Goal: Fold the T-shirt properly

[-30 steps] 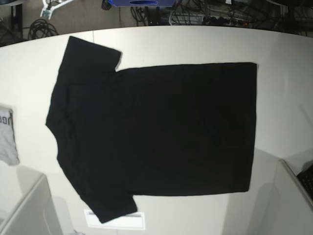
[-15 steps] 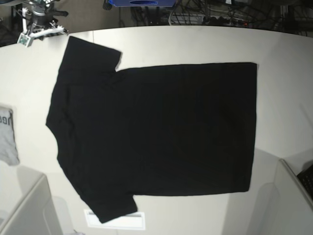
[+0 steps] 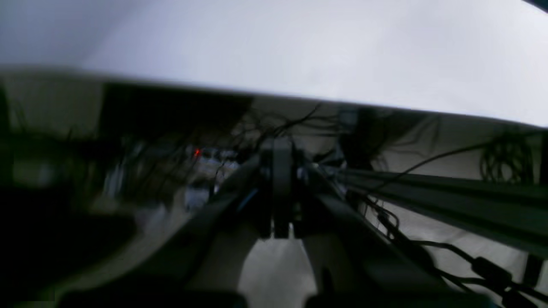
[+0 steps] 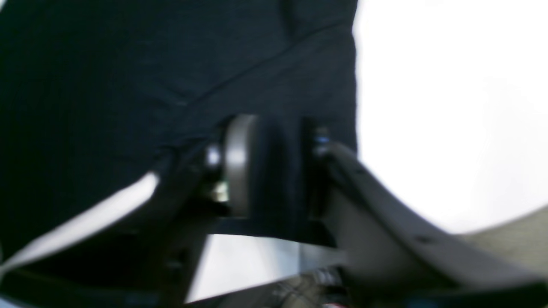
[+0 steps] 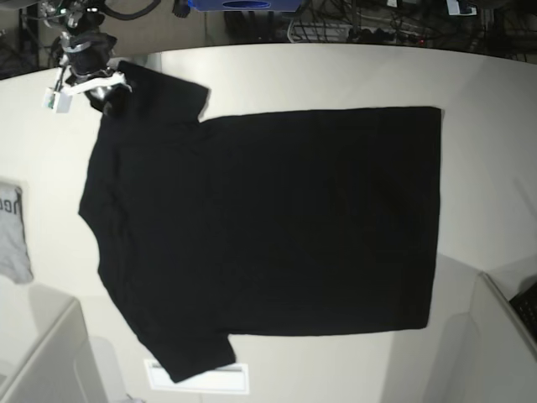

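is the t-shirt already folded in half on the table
No, the T-shirt lies spread flat on the table in the base view, both sleeves out and no fold in it.

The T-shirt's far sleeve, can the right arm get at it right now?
Probably yes. The right end effector is already at the far sleeve corner of the T-shirt, which lies flat on the table, and nothing stands between them. The blurred wrist view doesn't show whether it has gripped.

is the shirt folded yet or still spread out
Spread flat: the T-shirt lies open on the table, both sleeves out, no fold made.
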You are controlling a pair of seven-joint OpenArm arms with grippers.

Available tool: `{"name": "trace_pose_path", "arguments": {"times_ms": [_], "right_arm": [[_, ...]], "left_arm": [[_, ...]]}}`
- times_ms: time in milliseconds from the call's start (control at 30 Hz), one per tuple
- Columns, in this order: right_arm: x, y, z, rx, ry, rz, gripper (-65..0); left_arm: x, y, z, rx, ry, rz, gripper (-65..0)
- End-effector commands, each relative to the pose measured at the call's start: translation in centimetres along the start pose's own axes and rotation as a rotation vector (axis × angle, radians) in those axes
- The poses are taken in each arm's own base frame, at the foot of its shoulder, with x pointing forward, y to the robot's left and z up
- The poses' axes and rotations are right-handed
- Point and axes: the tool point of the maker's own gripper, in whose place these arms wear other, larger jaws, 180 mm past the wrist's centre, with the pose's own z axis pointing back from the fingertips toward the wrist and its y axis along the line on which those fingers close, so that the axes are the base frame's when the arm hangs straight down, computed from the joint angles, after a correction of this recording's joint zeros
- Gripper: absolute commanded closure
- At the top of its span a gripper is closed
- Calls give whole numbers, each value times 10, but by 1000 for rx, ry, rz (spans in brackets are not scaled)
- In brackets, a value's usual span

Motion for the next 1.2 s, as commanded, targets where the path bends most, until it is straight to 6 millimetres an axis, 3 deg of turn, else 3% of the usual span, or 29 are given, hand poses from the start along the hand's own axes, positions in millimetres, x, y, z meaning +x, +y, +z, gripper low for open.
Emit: {"name": "trace_pose_path", "arguments": {"times_ms": [0, 67, 233, 300, 433, 533, 700, 800, 933, 1067, 1167], "right_arm": [[13, -2, 7, 19, -35, 1, -302], [21, 1, 9, 87, -43, -37, -321], [26, -23, -3, 101, -6, -113, -326], [23, -40, -11, 77, 36, -138, -327], [13, -70, -19, 34, 100, -199, -327], [5, -81, -19, 14, 129, -217, -327], [-12, -85, -14, 0, 171, -229, -327], [-32, -79, -14, 5, 232, -210, -327], [-56, -67, -13, 31, 308, -192, -327], [-67, -56, -16, 60, 345, -184, -323], [-74, -52, -17, 66, 351, -201, -321]], "left_arm": [[14, 7, 1, 11, -45, 20, 0], [25, 17, -3, 23, -76, 94, 0], [66, 30, -7, -42, -212, 204, -425], [83, 28, -7, -99, -272, 238, -504], [102, 42, -12, -147, -287, 307, -471], [103, 68, -19, -145, -232, 374, -466], [96, 132, -17, -24, -202, 494, -464], [99, 147, -10, 36, -195, 409, -464], [102, 144, -13, 73, -147, 224, -464], [95, 136, -20, 85, -114, 166, -464], [88, 115, -38, 27, -59, 126, -464]]}}
